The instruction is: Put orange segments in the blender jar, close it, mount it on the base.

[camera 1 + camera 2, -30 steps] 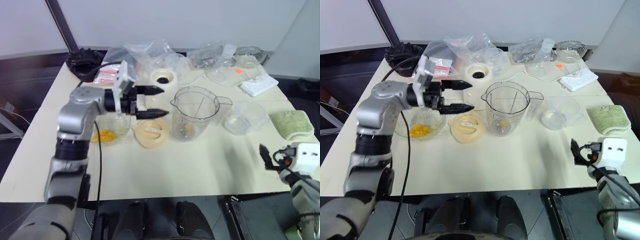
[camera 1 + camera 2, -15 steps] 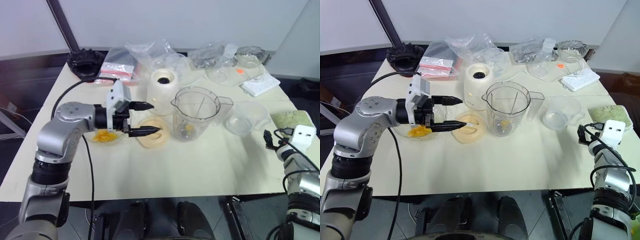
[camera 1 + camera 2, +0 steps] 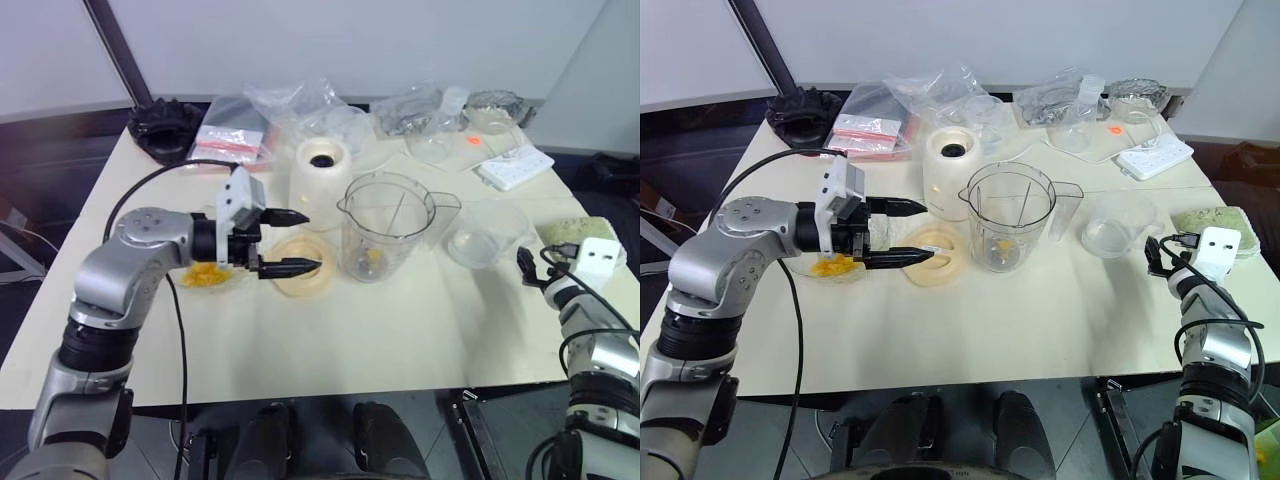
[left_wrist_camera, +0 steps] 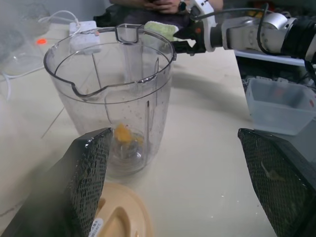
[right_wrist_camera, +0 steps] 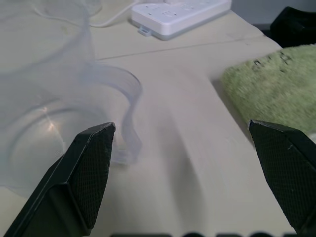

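The clear blender jar (image 3: 388, 225) stands upright mid-table with a few orange segments (image 4: 123, 133) at its bottom. More orange segments (image 3: 835, 265) lie in a scalloped glass bowl to the jar's left. The cream-white base (image 3: 322, 172) stands behind the flat pale-orange lid (image 3: 300, 270). My left gripper (image 3: 312, 240) hovers open and empty over the lid, pointing at the jar. My right gripper (image 3: 1152, 255) is open and empty at the table's right edge, between a clear plastic jug and a green cloth.
The clear plastic jug sits right of the jar, and the green cloth (image 3: 565, 232) lies by the right edge. A white power strip (image 3: 515, 165), plastic bags (image 3: 300, 100) and a black object (image 3: 160, 125) line the back. A person's hands (image 4: 158, 5) show beyond the table.
My right gripper has moved forward along the right edge to beside the green cloth. The left arm's elbow has sunk; its gripper stays open by the lid.
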You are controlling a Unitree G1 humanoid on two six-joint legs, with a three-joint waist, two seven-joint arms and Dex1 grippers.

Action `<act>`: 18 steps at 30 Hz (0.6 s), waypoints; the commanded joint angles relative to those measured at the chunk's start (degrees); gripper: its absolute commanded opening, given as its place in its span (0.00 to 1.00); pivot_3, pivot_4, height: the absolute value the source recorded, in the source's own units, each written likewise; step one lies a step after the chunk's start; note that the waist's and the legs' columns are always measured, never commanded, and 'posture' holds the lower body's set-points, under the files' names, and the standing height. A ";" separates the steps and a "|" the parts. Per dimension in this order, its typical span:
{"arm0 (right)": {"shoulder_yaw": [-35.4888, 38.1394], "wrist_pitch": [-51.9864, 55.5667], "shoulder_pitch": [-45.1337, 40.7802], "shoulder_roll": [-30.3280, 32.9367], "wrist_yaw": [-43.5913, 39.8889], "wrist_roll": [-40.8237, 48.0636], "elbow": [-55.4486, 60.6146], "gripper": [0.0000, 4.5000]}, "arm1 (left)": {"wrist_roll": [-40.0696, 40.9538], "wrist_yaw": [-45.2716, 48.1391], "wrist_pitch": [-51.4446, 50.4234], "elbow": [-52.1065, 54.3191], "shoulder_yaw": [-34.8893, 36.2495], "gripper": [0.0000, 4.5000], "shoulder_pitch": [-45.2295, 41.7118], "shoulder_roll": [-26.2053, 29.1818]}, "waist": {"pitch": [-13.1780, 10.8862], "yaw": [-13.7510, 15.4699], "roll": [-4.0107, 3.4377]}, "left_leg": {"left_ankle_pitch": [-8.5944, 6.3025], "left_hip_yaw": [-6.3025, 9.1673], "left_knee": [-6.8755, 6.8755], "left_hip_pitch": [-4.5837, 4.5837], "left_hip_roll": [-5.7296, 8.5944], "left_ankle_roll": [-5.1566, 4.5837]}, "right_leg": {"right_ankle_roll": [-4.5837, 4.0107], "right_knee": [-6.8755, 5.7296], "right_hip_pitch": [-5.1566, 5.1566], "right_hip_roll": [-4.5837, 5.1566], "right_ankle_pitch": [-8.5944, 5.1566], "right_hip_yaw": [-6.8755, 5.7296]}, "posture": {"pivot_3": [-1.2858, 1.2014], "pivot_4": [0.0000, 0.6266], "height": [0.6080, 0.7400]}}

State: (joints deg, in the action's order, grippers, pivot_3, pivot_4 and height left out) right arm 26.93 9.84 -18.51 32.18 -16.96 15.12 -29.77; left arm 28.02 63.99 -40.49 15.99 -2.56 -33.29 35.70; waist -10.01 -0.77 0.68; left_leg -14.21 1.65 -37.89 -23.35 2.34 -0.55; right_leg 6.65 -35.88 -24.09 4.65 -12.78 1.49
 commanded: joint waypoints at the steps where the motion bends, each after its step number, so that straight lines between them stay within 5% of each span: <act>1: -0.16 -0.17 -1.35 0.04 -0.44 0.96 1.17 1.00 | 0.84 -0.25 1.46 1.08 0.03 0.94 -0.23 0.52 | 0.00 -0.07 0.00 | 0.00 0.00 0.00 0.00 0.00 0.00 | 0.00 0.01 0.00 0.00 0.00 0.00 | 0.52 0.24 1.00; 18: -3.73 -14.75 -17.76 2.46 1.68 -4.52 -29.26 1.00 | 1.44 -1.76 1.58 1.51 -0.32 0.94 -0.50 0.90 | -0.04 -0.61 -0.06 | 0.00 -0.03 0.04 0.01 0.00 0.00 | 0.00 0.05 -0.01 -0.02 0.00 0.01 | 0.52 0.24 1.00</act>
State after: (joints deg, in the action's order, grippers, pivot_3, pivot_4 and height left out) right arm 23.31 -2.43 -34.57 33.22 -15.45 10.90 -57.83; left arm 28.25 62.30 -39.35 15.87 -3.57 -33.33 35.82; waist -10.04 -1.39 0.62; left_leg -14.21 1.62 -37.85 -23.35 2.34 -0.55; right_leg 6.65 -35.83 -24.10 4.63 -12.78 1.50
